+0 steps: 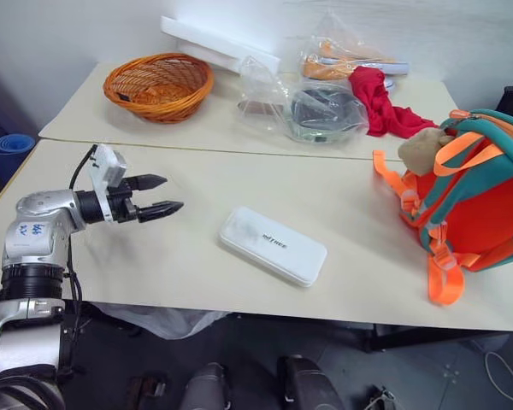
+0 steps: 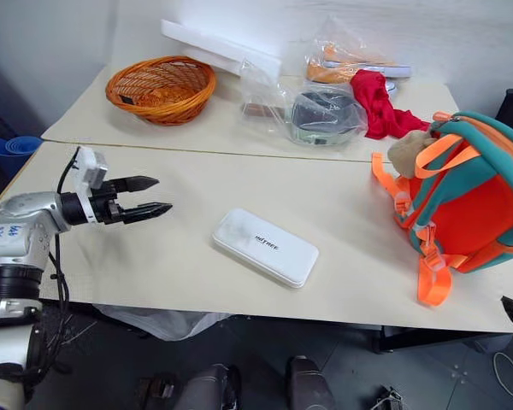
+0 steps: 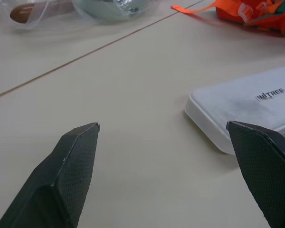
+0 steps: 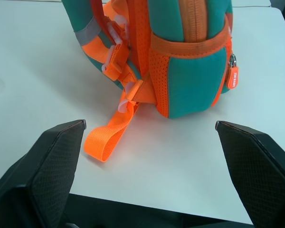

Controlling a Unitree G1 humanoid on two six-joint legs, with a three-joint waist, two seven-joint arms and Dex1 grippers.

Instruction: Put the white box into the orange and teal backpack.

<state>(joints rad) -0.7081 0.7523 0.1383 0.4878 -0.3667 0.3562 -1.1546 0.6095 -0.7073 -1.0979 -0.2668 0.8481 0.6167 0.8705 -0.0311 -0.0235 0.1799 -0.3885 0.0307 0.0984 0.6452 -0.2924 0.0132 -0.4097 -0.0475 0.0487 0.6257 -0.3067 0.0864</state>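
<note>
hovering left tool near white box

Left arm casing: we see a silver-grey metal forearm with blue scribbled marks on its side.
Joint: a ribbed black ring below that casing.
Cable: thin black, looping past the white wrist block.
Left gripper: two tapered black fingers, finely textured, pointed tips.
Right gripper: matching textured black fingers.
</note>
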